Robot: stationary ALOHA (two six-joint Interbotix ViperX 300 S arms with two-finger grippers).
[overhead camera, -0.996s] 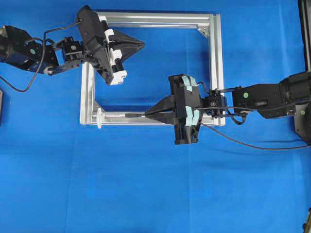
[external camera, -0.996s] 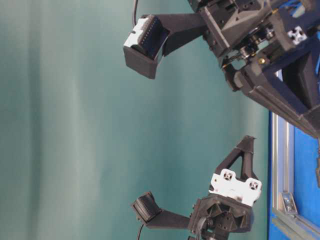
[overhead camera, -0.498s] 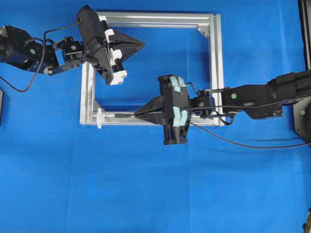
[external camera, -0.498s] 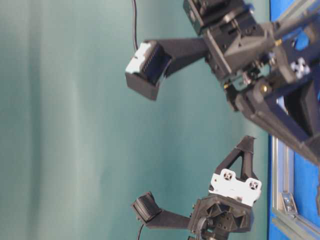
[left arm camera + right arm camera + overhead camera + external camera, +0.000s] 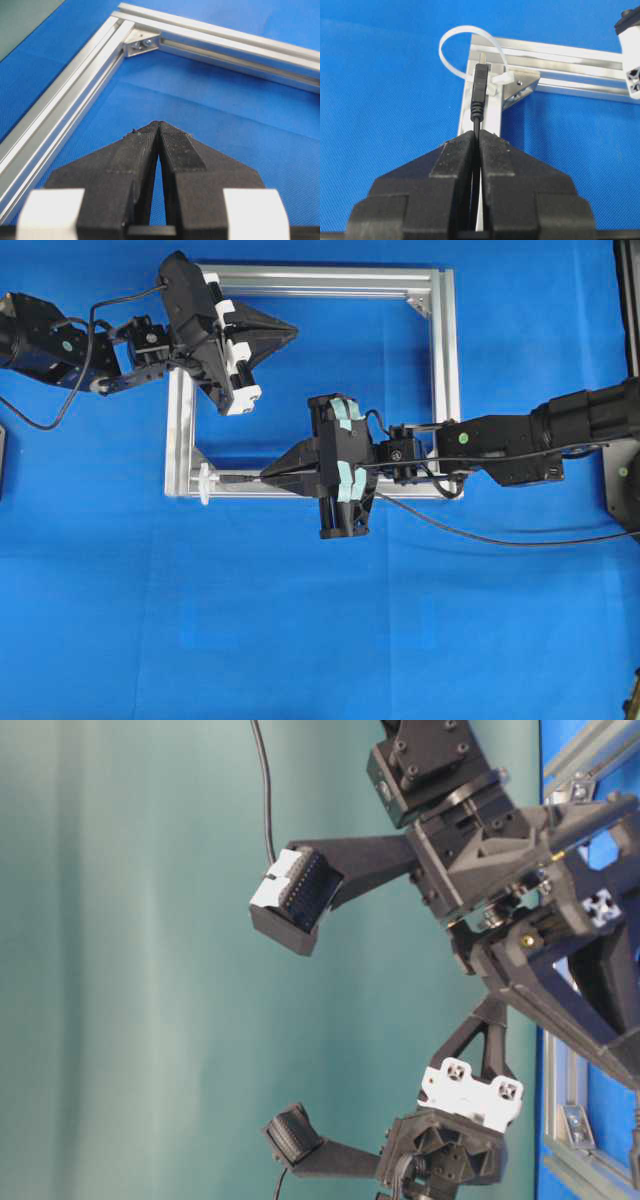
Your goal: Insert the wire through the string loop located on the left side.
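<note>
Right end effector (image 5: 476, 137) is clamped on the wire (image 5: 479, 95) just behind its plug, so a short stiff length juts out ahead and can be aimed like a needle. In the right wrist view the plug tip sits at 12 o'clock from the closed fingers, its metal end inside the outline of the string loop (image 5: 451, 42), though whether it has actually entered I cannot tell. From overhead, the loop (image 5: 205, 483) stands at the frame's (image 5: 444, 360) 7 o'clock corner, with the plug (image 5: 232, 480) just beside it toward 3 o'clock. Left end effector (image 5: 159, 131) is pressed shut on nothing, parked over the frame's 10 o'clock region (probably held clear to leave the approach open). Trailing wire runs off over the blue surface (image 5: 300, 640) toward 3 o'clock.
</note>
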